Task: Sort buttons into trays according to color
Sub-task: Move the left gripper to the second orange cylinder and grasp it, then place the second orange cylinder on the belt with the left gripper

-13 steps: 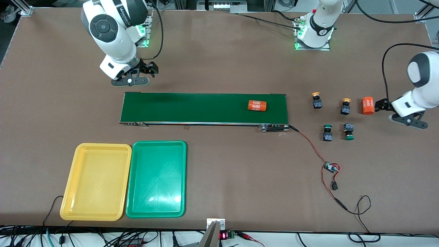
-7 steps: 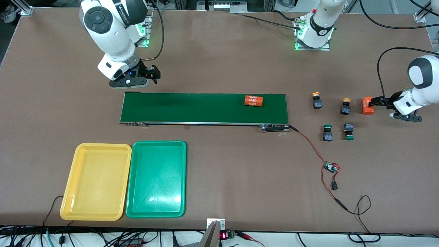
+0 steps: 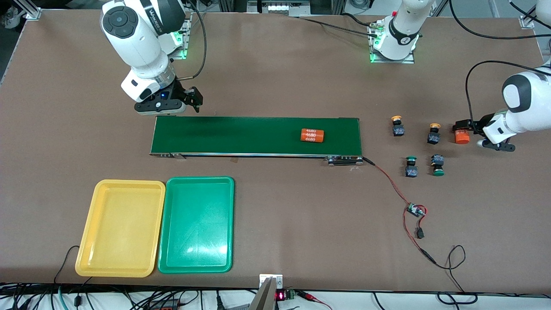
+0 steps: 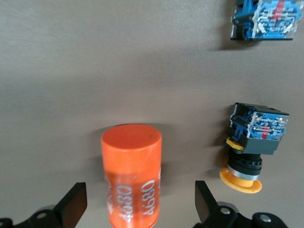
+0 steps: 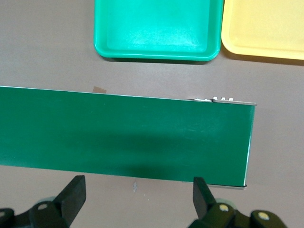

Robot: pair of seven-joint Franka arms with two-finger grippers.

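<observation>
Bright, even overhead light; glare on green tray [image 3: 206, 249]; sharp focus

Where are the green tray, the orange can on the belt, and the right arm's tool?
green tray [image 3: 224, 224], front view, on its rim.
orange can [image 3: 312, 135], front view, on its lettered side.
right tool [image 3: 165, 111], front view, between its fingertips, over the belt's end.

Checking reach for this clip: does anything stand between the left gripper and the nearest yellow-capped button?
Yes. An orange cylinder marked 4680 stands between the open left gripper's fingers, with the nearest yellow-capped button beside it.
</observation>
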